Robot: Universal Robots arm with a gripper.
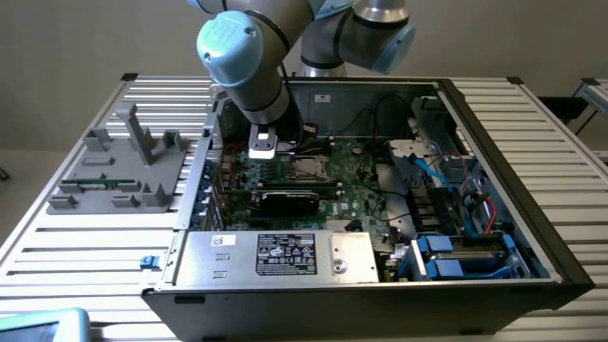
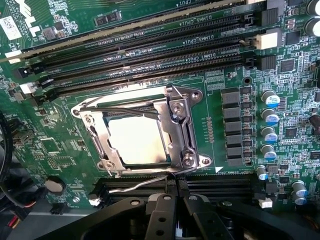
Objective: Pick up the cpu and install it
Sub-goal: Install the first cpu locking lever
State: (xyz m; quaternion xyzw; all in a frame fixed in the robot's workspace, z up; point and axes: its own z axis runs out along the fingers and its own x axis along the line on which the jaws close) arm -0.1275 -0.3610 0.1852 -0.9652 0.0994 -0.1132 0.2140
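The cpu [image 2: 136, 141] is seated in the socket frame [image 2: 142, 131], so nothing is carried. Fingers [image 2: 161, 218] are clenched empty, held just above the motherboard [image 2: 65, 150].

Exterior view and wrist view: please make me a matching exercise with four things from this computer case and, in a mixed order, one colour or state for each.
Things:
1. cpu
2. gripper
3. power supply box
4. plastic holder

Descriptions:
A. grey, on the table outside the case
B. silver, with a dark label
C. lying in the socket frame on the motherboard
D. shut, holding nothing, above the board

Pairs: 1-C, 2-D, 3-B, 4-A
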